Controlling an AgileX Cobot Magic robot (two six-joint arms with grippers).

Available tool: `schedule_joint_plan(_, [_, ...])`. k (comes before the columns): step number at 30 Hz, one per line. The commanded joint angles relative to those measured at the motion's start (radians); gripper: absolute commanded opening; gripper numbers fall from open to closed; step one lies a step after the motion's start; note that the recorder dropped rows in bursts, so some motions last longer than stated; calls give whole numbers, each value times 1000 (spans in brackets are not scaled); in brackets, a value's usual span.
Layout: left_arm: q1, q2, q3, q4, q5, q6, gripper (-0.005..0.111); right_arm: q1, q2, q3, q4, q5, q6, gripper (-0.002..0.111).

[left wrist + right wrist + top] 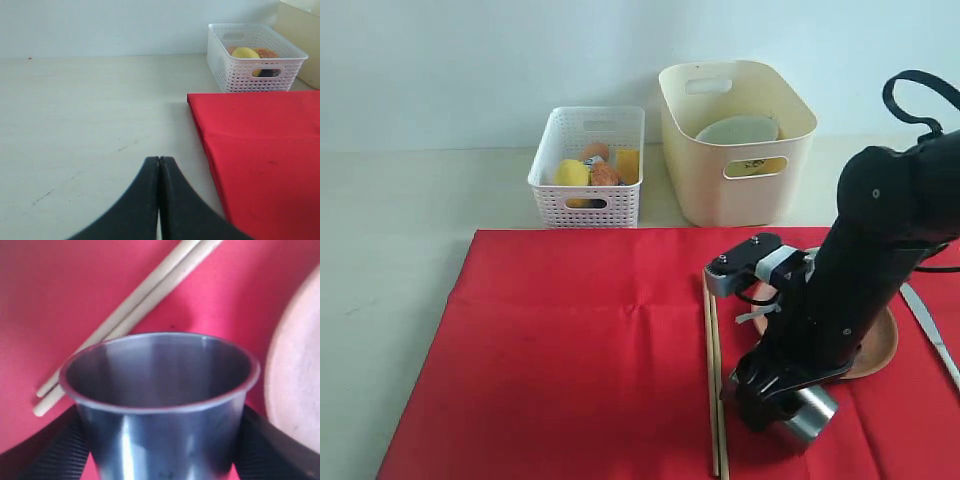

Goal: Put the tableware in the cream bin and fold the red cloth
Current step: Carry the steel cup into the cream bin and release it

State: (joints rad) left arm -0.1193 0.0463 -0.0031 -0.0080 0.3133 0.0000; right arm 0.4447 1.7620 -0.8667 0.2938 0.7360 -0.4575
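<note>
Steel cup (160, 405) sits on the red cloth (570, 350), toward its near right part, mouth open to the right wrist camera. Right tool (782, 400) straddles it: fingers (47, 452) spread wide, one against each side of the cup wall with no gap showing, so it has the cup in its grasp. Cannot tell if the cup's base is clear of the cloth. Pair of wooden chopsticks (714, 380) lies side by side just beside the cup, toward the cloth's middle, running near to far. Round brown plate (880, 350) lies just beside the cup on the other side, partly hidden by the right arm. Silver knife (932, 325) lies beyond the plate, at the cloth's right edge. Pale green bowl (738, 130) rests inside the cream bin (720, 190), which stands on the surface (390, 250) just past the cloth's far edge. White perforated basket (585, 200) stands beside the bin, holding yellow and orange pieces. Left tool (159, 165) is closed, fingertips pressed together and holding nothing, over bare surface beside the cloth's left edge.
</note>
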Motion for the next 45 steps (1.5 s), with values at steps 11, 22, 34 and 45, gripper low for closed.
schedule_joint_plan(11, [4,-4,3,-6,-4,0,0,8,-314,-40,-102,-201,151,0])
schedule_joint_plan(22, [4,-4,3,-6,-4,0,0,-181,-78,-459,-47,-433,224,0])
schedule_joint_plan(34, [4,-4,3,-6,-4,0,0,-207,552,-1076,-163,-457,92,0])
schedule_joint_plan(45, [4,-4,3,-6,-4,0,0,-207,632,-1127,-224,-462,82,52])
